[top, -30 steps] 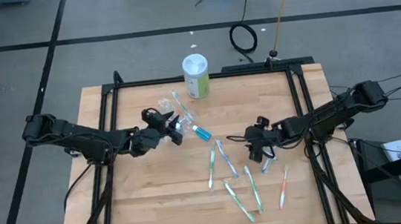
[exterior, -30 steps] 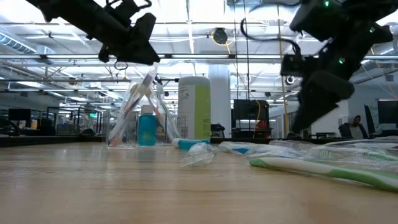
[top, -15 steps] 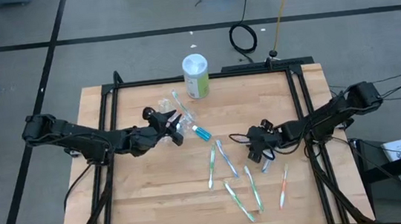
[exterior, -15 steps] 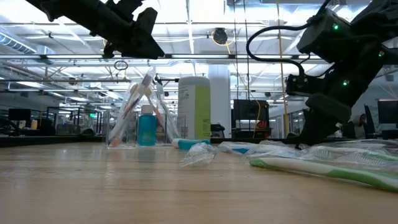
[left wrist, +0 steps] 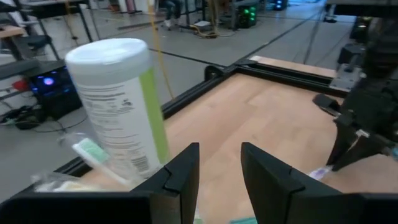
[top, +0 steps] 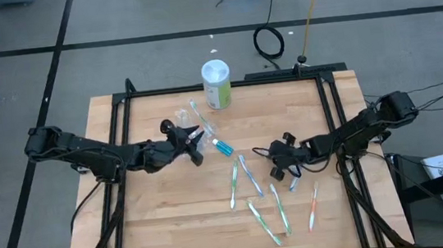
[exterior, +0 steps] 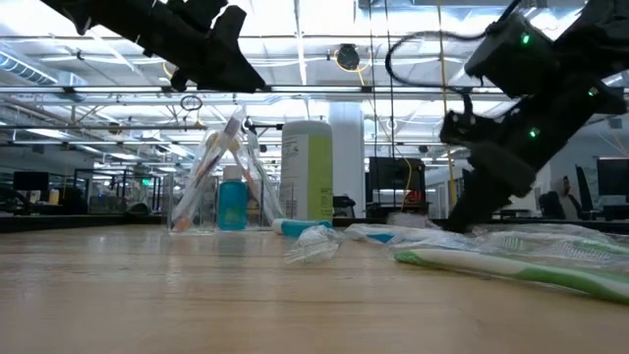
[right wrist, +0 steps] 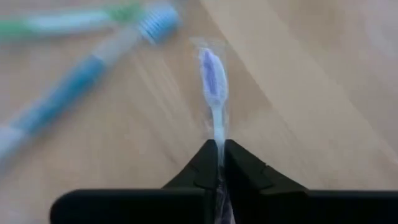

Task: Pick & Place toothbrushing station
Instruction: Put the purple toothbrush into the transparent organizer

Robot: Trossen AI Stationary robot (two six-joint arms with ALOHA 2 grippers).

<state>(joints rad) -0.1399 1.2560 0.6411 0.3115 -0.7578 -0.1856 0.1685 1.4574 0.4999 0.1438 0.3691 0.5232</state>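
1. Toothbrush (right wrist: 212,81), wrapped, lies on the table's right-centre, its handle pinched in the right gripper (right wrist: 219,152).
2. Lift it straight, keeping the pinch firm, clear of neighbouring brushes (top: 254,188).
3. Left gripper (left wrist: 219,163), fingers parted, hovers beside the clear container (top: 191,123).

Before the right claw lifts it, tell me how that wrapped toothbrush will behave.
The right claw is shut on the wrapped toothbrush at its thin handle. It looks slim and probably light. Its clear wrapper may be slippery, so it could slide or swivel in the grip.
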